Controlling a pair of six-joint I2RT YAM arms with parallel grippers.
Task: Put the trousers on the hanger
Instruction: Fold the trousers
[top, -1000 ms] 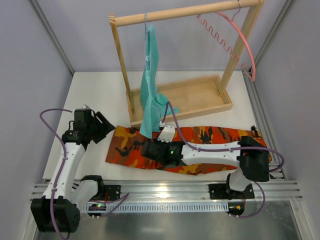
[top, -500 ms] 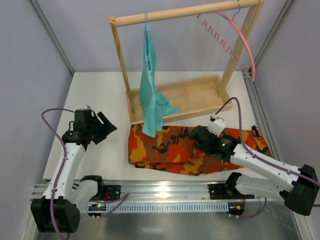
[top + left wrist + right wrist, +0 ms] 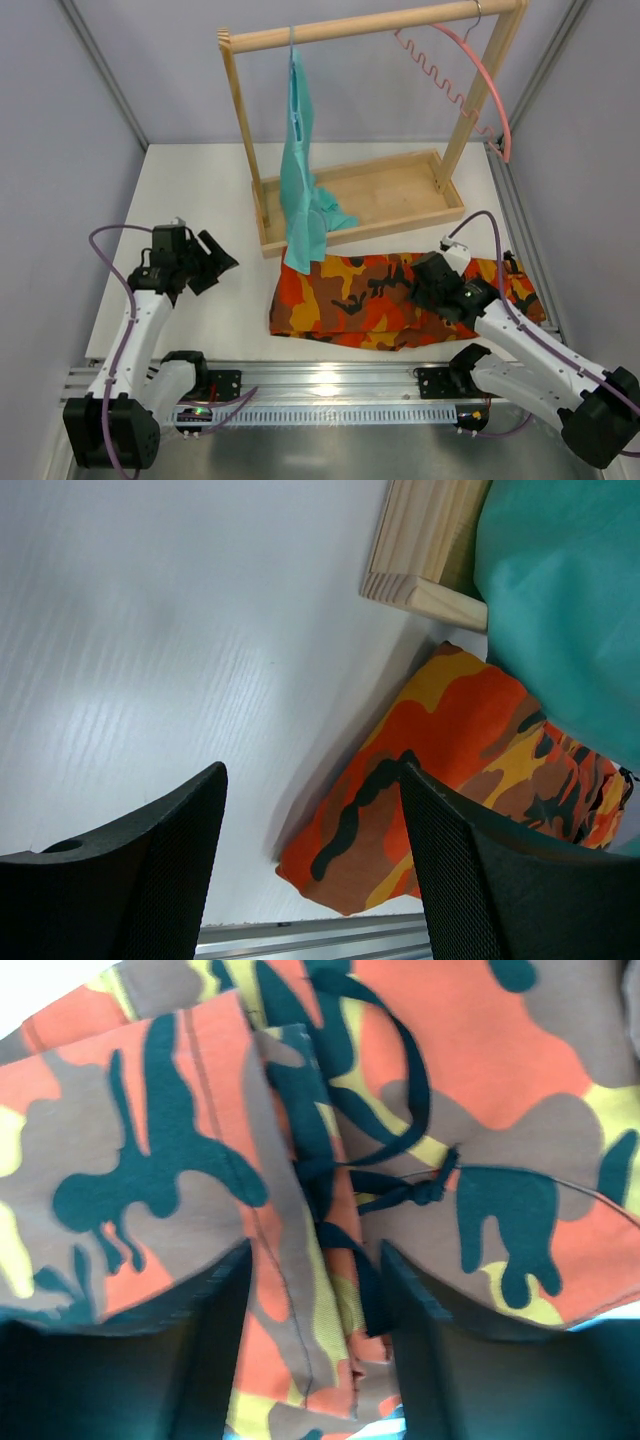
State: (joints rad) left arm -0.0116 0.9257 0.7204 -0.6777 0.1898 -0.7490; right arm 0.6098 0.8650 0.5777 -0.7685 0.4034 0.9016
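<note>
The camouflage trousers [image 3: 370, 300] lie folded over on the white table in front of the wooden rack. The pink hanger [image 3: 487, 75] hangs by its hook from the right end of the rack's top bar. My right gripper [image 3: 425, 287] hovers low over the trousers' right half. In the right wrist view it [image 3: 315, 1330] is open, with the cloth [image 3: 330, 1110] and its dark drawstring lying slack between the fingers. My left gripper [image 3: 215, 262] stands open left of the trousers, apart from them. In the left wrist view the trousers' folded end [image 3: 450, 770] lies beyond the empty gripper [image 3: 312, 860].
A wooden rack with a tray base [image 3: 400, 195] stands at the back. A teal garment [image 3: 300, 190] hangs from its bar, and its lower end touches the trousers' far edge. An aluminium rail [image 3: 330, 385] runs along the near table edge. Grey walls close both sides.
My right gripper carried the trousers' left end rightwards, folding them over, and has now opened above the cloth. The left arm shifted only slightly.
</note>
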